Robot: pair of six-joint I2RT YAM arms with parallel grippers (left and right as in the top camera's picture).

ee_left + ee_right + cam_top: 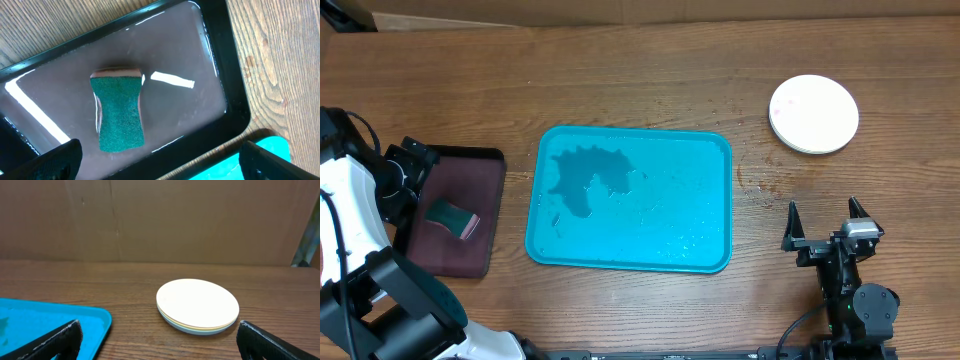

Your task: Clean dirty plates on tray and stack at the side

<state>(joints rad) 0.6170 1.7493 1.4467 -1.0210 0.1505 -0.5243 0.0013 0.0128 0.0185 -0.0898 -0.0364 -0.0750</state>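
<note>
The plates (813, 113) are stacked on the table at the far right, white on top; in the right wrist view (197, 305) yellow-green and pale blue rims show beneath it. The cyan-blue tray (705, 150) lies in the middle, wet, with no plates on it; its corner shows in the right wrist view (95, 317). My left gripper (157, 162) is open above the maroon tray's left edge, holding nothing. My right gripper (828, 222) is open and empty at the front right, pointing toward the stack, also seen in the right wrist view (159, 340).
A black-rimmed maroon tray (490, 200) with water sits left of the cyan tray. A green sponge (453, 215) with a pink underside lies in it, also in the left wrist view (120, 115). Cardboard (160, 220) backs the table's far edge.
</note>
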